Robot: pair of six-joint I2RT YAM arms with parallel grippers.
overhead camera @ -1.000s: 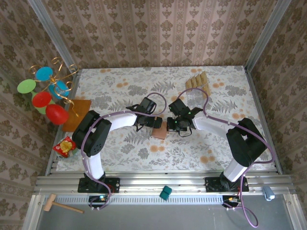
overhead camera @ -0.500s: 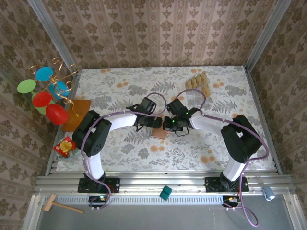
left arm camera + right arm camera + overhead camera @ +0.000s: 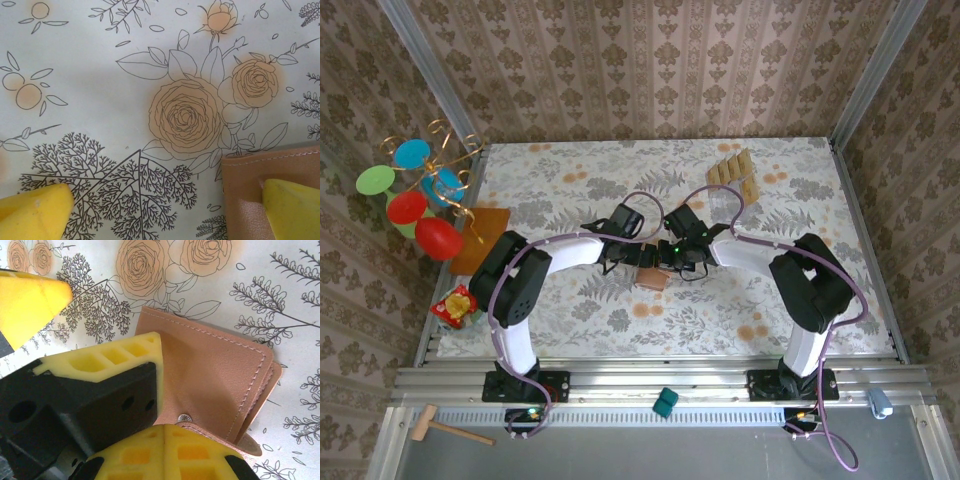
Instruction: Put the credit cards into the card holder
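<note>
Looking down from above, we've got both arms bent in toward the middle of the floral tabletop. The left gripper and right gripper are almost nose to nose, right at the far edge of the card holder, which peeks out on their near side. The credit cards sit in a fanned row near the far right corner, well apart from it. An orange-brown mat lies at the left edge.

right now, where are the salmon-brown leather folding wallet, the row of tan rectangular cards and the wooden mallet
wallet [image 3: 215, 370], right wrist view, middle of its cover
cards [image 3: 731, 171], top view, middle of row
mallet [image 3: 421, 424], top view, its head
</note>
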